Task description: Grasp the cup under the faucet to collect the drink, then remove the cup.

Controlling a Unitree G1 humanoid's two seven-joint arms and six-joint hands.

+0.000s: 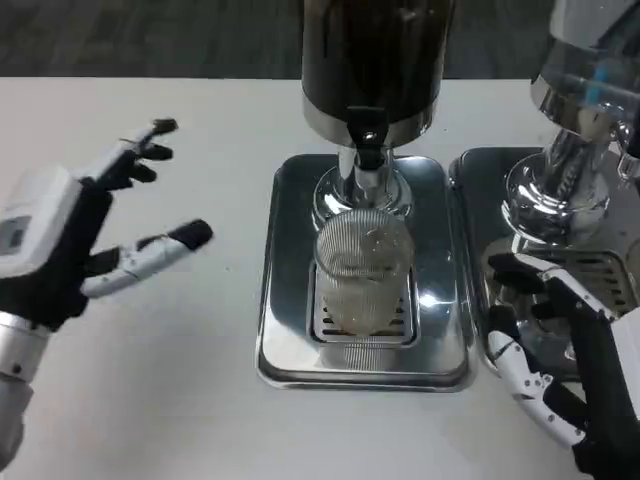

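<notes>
A clear ribbed cup (363, 268) stands upright on the drip grate of a steel tray (284, 330), right below the black faucet (366, 140) of a dark drink dispenser (375, 60). My left hand (75, 235) hangs over the table well to the left of the tray, fingers spread, holding nothing. At the lower right my right hand (555, 355) hovers over the neighbouring tray with its fingers apart and a clear cup between them.
A second steel tray (470, 200) at the right carries a chrome dispenser (580, 120). White table stretches to the left and front of the trays.
</notes>
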